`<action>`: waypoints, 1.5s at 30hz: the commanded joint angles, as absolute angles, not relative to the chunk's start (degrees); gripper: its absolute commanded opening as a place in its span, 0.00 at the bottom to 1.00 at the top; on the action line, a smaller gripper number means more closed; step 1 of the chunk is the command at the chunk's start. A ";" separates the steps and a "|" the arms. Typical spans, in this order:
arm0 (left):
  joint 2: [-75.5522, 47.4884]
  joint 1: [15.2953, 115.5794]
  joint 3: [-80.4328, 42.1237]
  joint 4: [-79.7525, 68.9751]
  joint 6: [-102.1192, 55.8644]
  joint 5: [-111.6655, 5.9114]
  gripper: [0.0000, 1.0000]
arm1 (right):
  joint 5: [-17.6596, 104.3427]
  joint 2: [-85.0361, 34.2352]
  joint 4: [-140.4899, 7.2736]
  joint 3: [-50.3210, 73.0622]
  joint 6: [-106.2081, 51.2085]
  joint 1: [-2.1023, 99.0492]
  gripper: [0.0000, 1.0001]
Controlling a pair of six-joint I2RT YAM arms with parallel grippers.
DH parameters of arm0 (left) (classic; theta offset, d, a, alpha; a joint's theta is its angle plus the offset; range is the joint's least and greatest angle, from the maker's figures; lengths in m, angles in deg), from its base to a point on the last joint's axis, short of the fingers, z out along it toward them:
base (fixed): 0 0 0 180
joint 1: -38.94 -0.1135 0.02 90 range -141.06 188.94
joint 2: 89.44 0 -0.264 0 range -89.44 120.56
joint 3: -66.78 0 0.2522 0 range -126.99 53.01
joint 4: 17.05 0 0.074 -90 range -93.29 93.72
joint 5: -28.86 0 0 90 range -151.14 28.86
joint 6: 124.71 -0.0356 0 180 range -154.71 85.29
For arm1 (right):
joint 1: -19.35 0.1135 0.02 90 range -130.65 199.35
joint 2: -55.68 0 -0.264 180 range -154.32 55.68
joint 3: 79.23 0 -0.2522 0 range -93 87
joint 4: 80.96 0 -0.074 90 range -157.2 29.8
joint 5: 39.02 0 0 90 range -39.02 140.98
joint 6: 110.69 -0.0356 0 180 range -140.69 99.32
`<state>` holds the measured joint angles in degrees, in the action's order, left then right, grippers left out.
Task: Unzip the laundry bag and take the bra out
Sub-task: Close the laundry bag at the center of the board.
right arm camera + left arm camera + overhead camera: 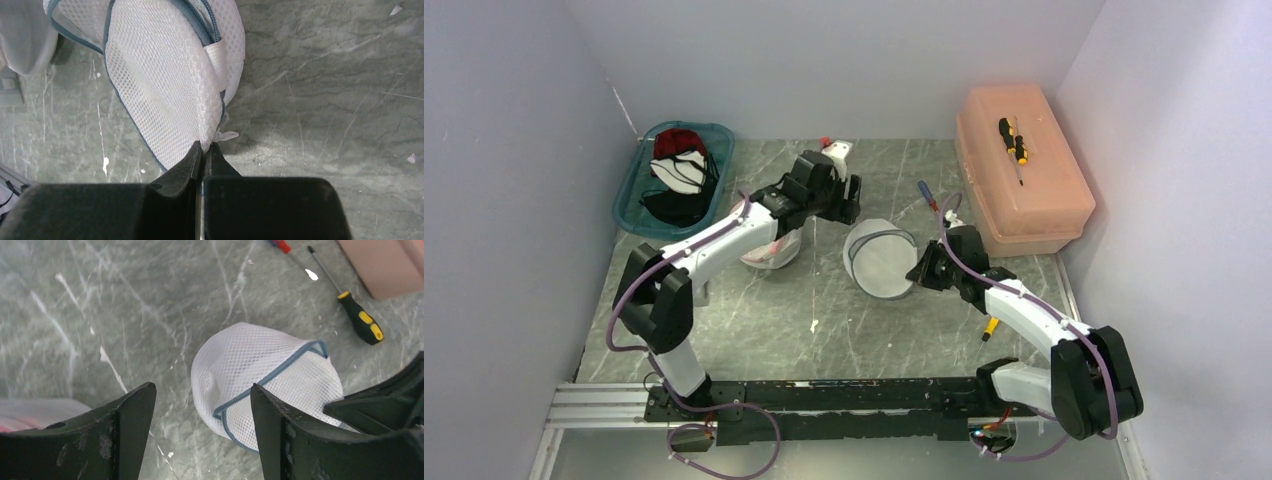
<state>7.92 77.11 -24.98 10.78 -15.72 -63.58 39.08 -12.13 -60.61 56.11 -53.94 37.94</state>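
Observation:
The white mesh laundry bag [879, 258] with blue-grey trim lies mid-table, domed. My right gripper [921, 268] is shut on its right edge; in the right wrist view the jaws [204, 145] pinch the mesh [165, 80] beside a small white tab, and the zipper [202, 25] runs up the rim. My left gripper [849, 200] is open and empty, above and left of the bag [265, 380], off the table [202, 395]. A white and pink bra [774, 250] lies on the table under my left arm, outside the bag. It also shows in the left wrist view [35, 412].
A teal bin [629, 200] with dark and red clothing stands back left. A pink toolbox [1024, 190] with two screwdrivers [1014, 140] on top stands back right. A yellow-handled screwdriver [360, 320] and a red-handled one [280, 245] lie near the toolbox.

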 commanded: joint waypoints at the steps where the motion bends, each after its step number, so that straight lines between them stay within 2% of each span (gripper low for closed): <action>1: 12.30 77.38 -31.88 16.62 -30.40 -51.57 0.75 | 38.66 -10.69 -58.62 56.16 -51.42 38.08 0.00; 4: 14.76 78.11 -33.78 18.48 -36.09 -44.27 0.76 | 37.95 -10.76 -58.59 56.21 -51.39 38.09 0.00; 8: 15.41 79.29 -32.78 17.72 -40.47 -41.57 0.78 | 36.94 -10.77 -58.42 56.12 -51.09 38.07 0.00; 14: 18.78 81.26 -33.85 19.50 -45.14 -46.28 0.77 | 35.38 -10.61 -58.18 55.72 -50.81 38.11 0.00; 17: 20.12 81.28 -34.51 18.86 -45.42 -48.98 0.72 | 34.86 -10.18 -57.99 55.64 -50.75 38.07 0.00; 19: 21.59 81.30 -35.40 18.72 -45.35 -51.48 0.63 | 34.48 -9.80 -57.76 55.49 -50.77 38.12 0.00; 25: 22.00 80.80 -35.42 16.84 -41.93 -56.84 0.25 | 32.61 -6.95 -55.93 54.71 -49.99 38.07 0.00; 27: 20.78 80.69 -34.06 15.85 -39.90 -56.91 0.04 | 31.01 -5.81 -55.24 54.35 -49.65 38.08 0.00; 33: 14.68 80.69 -29.62 17.78 -24.79 -53.87 0.03 | 24.95 1.40 -55.75 54.91 -51.49 37.96 0.00; 39: 5.59 80.68 -17.88 10.01 -4.27 -46.39 0.03 | 19.60 10.27 -61.79 56.97 -56.63 37.48 0.00; 45: 0.49 80.70 -7.85 1.90 17.10 -43.60 0.03 | 21.24 13.94 -62.28 56.65 -59.26 37.20 0.00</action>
<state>3.40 80.08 -12.02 10.15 -1.95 -49.63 21.62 12.50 -57.03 56.90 -56.21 37.56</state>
